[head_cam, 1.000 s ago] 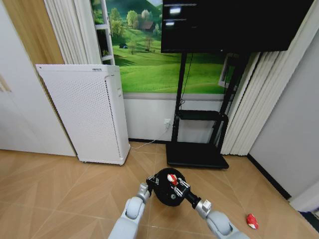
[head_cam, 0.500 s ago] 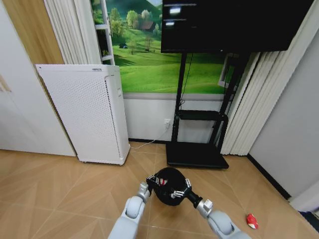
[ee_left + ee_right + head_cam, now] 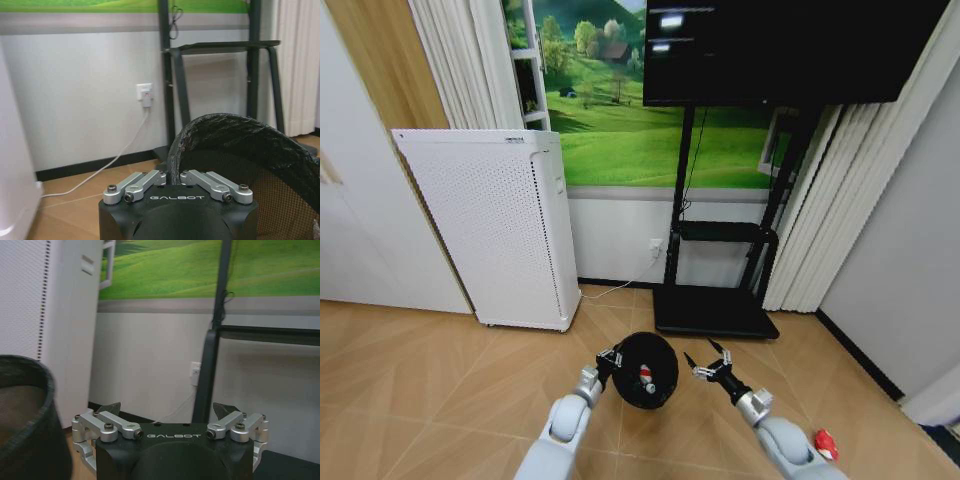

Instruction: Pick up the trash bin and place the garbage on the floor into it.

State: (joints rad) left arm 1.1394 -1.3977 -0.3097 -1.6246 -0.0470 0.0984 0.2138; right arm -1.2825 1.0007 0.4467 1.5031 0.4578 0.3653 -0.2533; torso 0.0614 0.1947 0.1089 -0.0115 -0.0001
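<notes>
The black round trash bin (image 3: 645,362) hangs over the parquet floor (image 3: 440,380) with my left gripper (image 3: 608,357) shut on its near-left rim. In the left wrist view that gripper (image 3: 172,174) pinches the mesh rim of the bin (image 3: 240,150). A red-and-white wrapper (image 3: 646,379) lies inside the bin. My right gripper (image 3: 708,361) is open and holds nothing, just right of the bin and apart from it. Its wrist view shows the right gripper (image 3: 166,410) spread wide, with the bin's wall (image 3: 25,405) off to one side. Another red-and-white wrapper (image 3: 825,443) lies on the floor at the lower right.
A tall white perforated appliance (image 3: 495,230) stands at the left against the wall. A black TV stand (image 3: 715,310) with a flat base sits just beyond the bin. Curtains (image 3: 840,200) and a grey wall close off the right. Open floor lies to the left.
My right gripper was over the bin with a red-and-white wrapper. It has let go and drawn back to the right, now open. The wrapper now lies inside the bin, which shifted slightly left.
</notes>
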